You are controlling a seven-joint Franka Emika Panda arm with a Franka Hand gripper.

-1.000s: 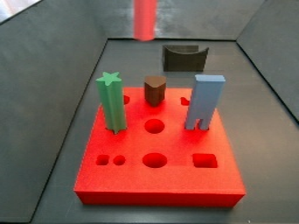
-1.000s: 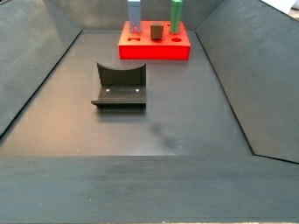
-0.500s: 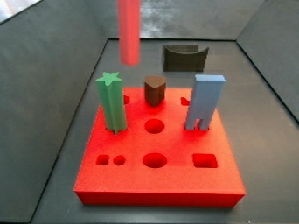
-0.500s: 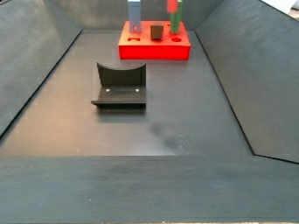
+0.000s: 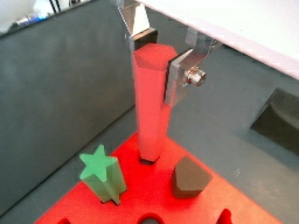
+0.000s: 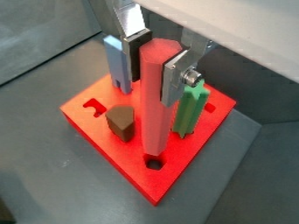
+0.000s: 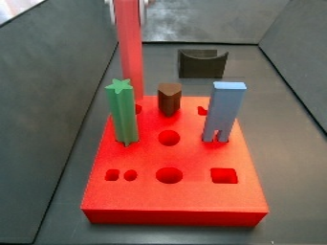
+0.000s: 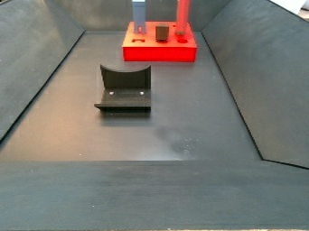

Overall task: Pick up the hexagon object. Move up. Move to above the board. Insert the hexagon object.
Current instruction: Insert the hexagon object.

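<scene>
My gripper (image 5: 158,59) is shut on the top of the hexagon object (image 5: 149,105), a tall salmon-red rod that hangs upright; the gripper also shows in a wrist view (image 6: 153,66). The rod's (image 6: 151,105) lower end is over a small hole (image 6: 153,163) near a corner of the red board (image 6: 98,99), and I cannot tell whether it has entered. In both side views only the rod shows (image 7: 128,38) (image 8: 183,13), over the board (image 7: 173,196) (image 8: 160,54) beside the green star post (image 7: 121,113); the gripper is out of frame.
On the board stand a green star post (image 6: 187,109), a short dark brown peg (image 7: 169,98) and a blue-grey piece (image 7: 225,112). Several open holes show in the board's front rows. The dark fixture (image 8: 125,88) stands on the grey floor, walled on the sides.
The rod has moved left and lower in the side view, from beyond the board to over its corner beside the green star post. The pegs on the board have not moved.
</scene>
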